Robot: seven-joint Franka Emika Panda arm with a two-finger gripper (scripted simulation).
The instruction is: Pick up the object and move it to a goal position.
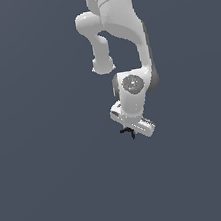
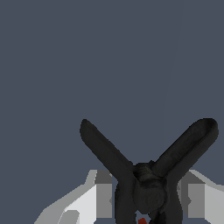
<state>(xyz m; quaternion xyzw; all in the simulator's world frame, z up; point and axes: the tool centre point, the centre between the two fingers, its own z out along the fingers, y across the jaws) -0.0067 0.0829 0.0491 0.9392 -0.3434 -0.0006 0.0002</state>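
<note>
Here, the white jointed robot arm (image 1: 121,40) reaches down over a plain slate-blue surface (image 1: 48,183), its white two-fingered hand (image 2: 144,199) set around the small black object of thin branching prongs with a red tip (image 2: 148,183). In the wrist view the object sits between the two pale fingers (image 2: 94,199), two of its prongs splaying outward in a V and a fleck of red showing at its base. The fingers flank it closely on both sides, yet whether they already press on it cannot be told. In the exterior view the black prongs (image 1: 128,131) poke out just beside the hand's lower edge, and whether they rest on the surface or hang clear of it is not evident.

The step appears to be the grasp itself. It would go best with the squeeze landing on the thick central hub, not on the slender prongs, which could pivot or slip out. A slow, straight lift afterwards would test the hold.

Nothing else shows on the surface near the hand, no goal marker is visible, and nothing blocks the way.
</note>
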